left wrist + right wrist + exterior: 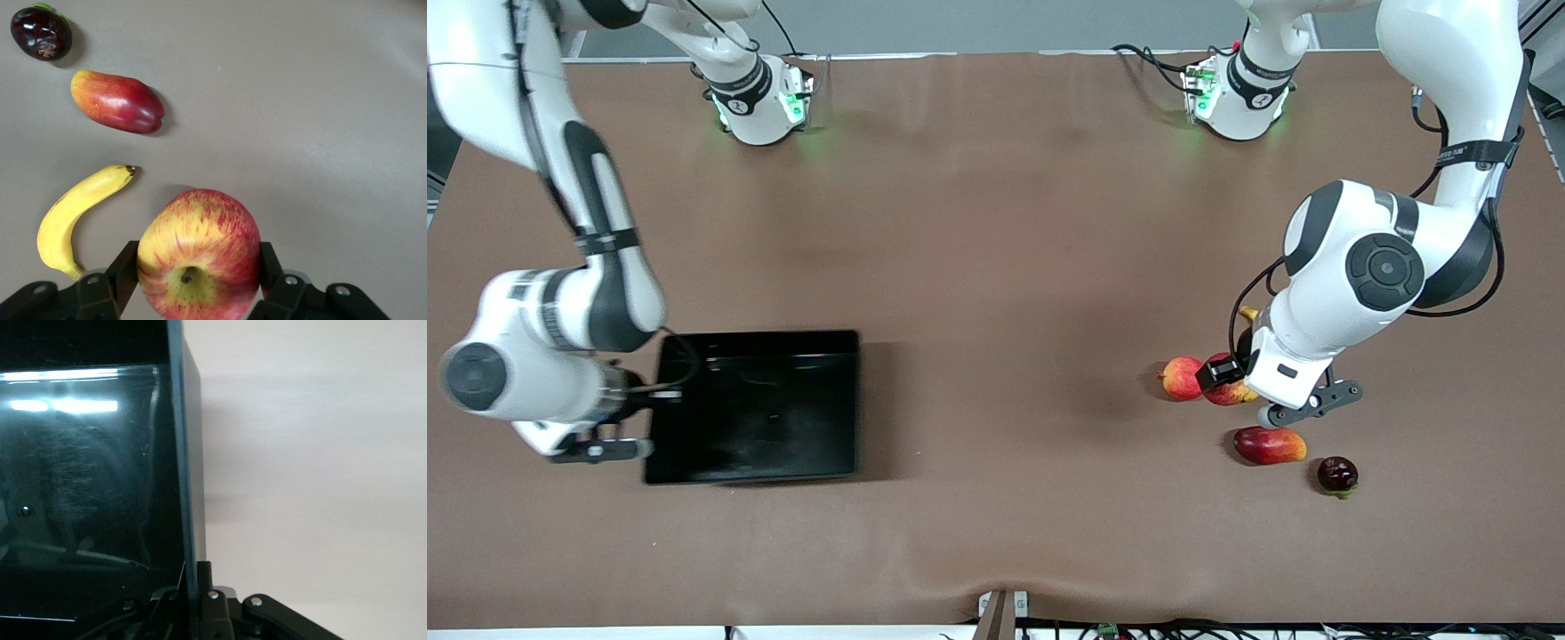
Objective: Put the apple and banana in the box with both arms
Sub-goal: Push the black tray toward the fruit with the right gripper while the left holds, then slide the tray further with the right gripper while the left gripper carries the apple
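Note:
My left gripper (1227, 380) is shut on the apple (1234, 394), deep red with yellow streaks, at the left arm's end of the table. In the left wrist view the apple (200, 240) fills the gap between the fingers (127, 263), stem dimple toward the camera. The yellow banana (77, 220) lies on the table beside it; in the front view only its tip (1249, 313) shows past the arm. My right gripper (649, 397) is shut on the side wall of the empty black box (783, 418). That wall (190, 453) runs between its fingers (208, 577).
A paler apple (1181, 378) lies beside the held one. An oblong red mango-like fruit (1269, 444) and a dark purple round fruit (1337, 474) lie nearer the front camera. Both show in the left wrist view: the red fruit (117, 101), the dark fruit (41, 32).

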